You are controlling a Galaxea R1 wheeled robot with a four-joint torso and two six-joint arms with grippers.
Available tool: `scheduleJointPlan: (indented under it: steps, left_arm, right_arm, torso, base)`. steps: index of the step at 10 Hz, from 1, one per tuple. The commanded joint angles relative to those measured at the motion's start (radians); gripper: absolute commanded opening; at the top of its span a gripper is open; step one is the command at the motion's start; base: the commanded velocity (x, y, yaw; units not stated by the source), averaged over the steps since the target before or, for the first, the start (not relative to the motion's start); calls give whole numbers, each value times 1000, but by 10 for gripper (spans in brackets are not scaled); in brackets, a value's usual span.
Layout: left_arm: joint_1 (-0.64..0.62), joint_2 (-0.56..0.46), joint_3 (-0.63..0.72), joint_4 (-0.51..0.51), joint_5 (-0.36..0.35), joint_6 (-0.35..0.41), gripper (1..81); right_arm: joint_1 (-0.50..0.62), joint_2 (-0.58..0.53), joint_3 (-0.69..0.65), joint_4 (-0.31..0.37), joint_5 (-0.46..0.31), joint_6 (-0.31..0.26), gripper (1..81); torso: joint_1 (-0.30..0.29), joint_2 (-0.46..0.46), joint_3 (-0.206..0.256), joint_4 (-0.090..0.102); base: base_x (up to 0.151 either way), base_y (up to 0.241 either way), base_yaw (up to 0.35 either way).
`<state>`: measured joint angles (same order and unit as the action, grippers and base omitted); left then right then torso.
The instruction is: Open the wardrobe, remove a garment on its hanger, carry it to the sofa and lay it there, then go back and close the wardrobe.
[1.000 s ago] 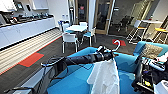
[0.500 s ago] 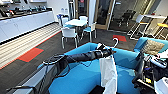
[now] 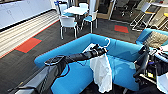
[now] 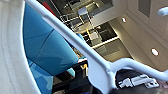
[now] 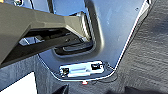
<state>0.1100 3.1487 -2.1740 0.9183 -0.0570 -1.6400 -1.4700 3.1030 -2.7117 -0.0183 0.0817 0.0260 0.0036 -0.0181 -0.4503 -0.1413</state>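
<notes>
We see one left claw (image 3: 101,50) gripping one hanger (image 3: 107,43), one white garment (image 3: 102,71) draped over one blue sofa (image 3: 75,50) at twelve o'clock; right claw is open.

garment (image 3: 101,71): hangs before the sofa (image 3: 75,52), at 6 o'clock
table and chairs (image 3: 75,15): behind sofa, 12 o'clock
</notes>
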Motion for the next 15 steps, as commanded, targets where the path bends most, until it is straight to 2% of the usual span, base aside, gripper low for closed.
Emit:
scheduleJointPlan:
  steps: [1, 3, 9, 12, 15]
  left_arm:
    - [-186, 80, -99, 30, -40, 6, 10]
    - [-165, 69, -144, 91, -38, 6, 10]
    - [-57, -139, -260, 275, -29, 12, 10]
    - [-31, -200, -337, 360, -41, 12, 10]
    - [32, -300, -293, 418, -40, 12, 10]
  right_arm:
    - [-4, 7, 6, 6, -72, -3, 811]
    - [-4, 9, 6, 6, -72, -3, 811]
    - [-7, 9, 6, 6, -68, -3, 811]
    - [-7, 9, 6, 4, -68, -3, 811]
    - [-13, 7, 6, 6, -59, -3, 811]
  torso:
    - [0, 0, 2, 0]
    - [0, 0, -4, 0]
    - [0, 0, -4, 0]
    - [0, 0, -4, 0]
    - [0, 0, -5, 0]
  base:
    - [0, 0, 0]
    - [0, 0, 0]
    - [0, 0, 0]
    - [0, 0, 0]
    - [0, 0, 0]
